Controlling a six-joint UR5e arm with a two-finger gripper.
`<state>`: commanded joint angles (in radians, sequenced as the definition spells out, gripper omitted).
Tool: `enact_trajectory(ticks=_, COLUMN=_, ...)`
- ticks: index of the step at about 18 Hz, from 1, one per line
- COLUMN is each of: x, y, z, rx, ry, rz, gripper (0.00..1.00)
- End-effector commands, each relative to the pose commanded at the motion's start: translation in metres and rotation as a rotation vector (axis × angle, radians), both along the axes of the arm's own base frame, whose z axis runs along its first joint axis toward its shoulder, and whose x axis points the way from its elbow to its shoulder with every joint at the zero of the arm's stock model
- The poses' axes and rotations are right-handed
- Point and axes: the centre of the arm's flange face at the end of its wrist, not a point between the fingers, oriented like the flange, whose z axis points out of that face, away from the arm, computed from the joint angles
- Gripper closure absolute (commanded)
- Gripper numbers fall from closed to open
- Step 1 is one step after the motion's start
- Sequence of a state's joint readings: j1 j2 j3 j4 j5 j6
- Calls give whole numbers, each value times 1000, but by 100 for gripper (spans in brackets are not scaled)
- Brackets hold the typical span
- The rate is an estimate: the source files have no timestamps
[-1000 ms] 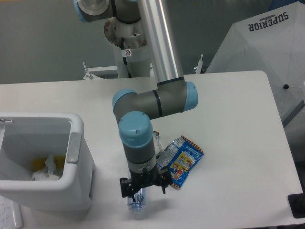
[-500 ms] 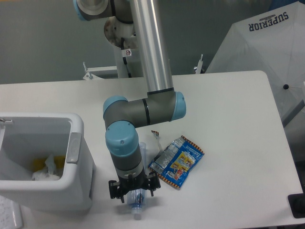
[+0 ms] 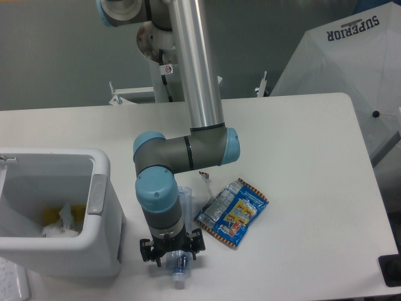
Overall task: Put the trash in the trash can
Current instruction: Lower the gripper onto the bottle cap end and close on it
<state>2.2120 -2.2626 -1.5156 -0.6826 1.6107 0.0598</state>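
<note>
Gripper (image 3: 172, 256) is down w/ fingers open over the clear plastic bottle (image 3: 180, 268) near the table's (image 3: 301, 144) front edge. Blue snack packet (image 3: 233, 212) lies just right, white trash can (image 3: 62, 216) to the left.

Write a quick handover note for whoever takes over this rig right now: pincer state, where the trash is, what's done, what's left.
Pincer: low at the table's front edge, over the clear bottle; open, not gripping it.
Bottle: at the table front, just right of the trash can, cap end towards the camera.
Snack packet: flat on the table, right of the arm, untouched.
Trash can: holds some white and yellow scraps.
Done: neither piece is binned.
Left: bin the bottle, then the packet.
</note>
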Motion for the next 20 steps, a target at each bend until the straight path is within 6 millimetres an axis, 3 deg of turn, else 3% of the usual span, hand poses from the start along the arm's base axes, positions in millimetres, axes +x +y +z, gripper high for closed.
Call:
enact_trajectory(ticks=6, x=-2, y=-1, z=1, rx=-6, ry=6, rz=-30, gripper=30)
enact_trajectory(ticks=14, x=-5, y=-3, z=2, rx=-7, ry=9, rz=-35, gripper=30)
enact_trajectory(ticks=17, x=-6, y=-6, z=0, rx=-11, ry=4, rz=-31, gripper=37)
enact_trajectory(ticks=20, x=-8, y=-7, z=4, rx=-9, ry=10, rz=-44, gripper=37)
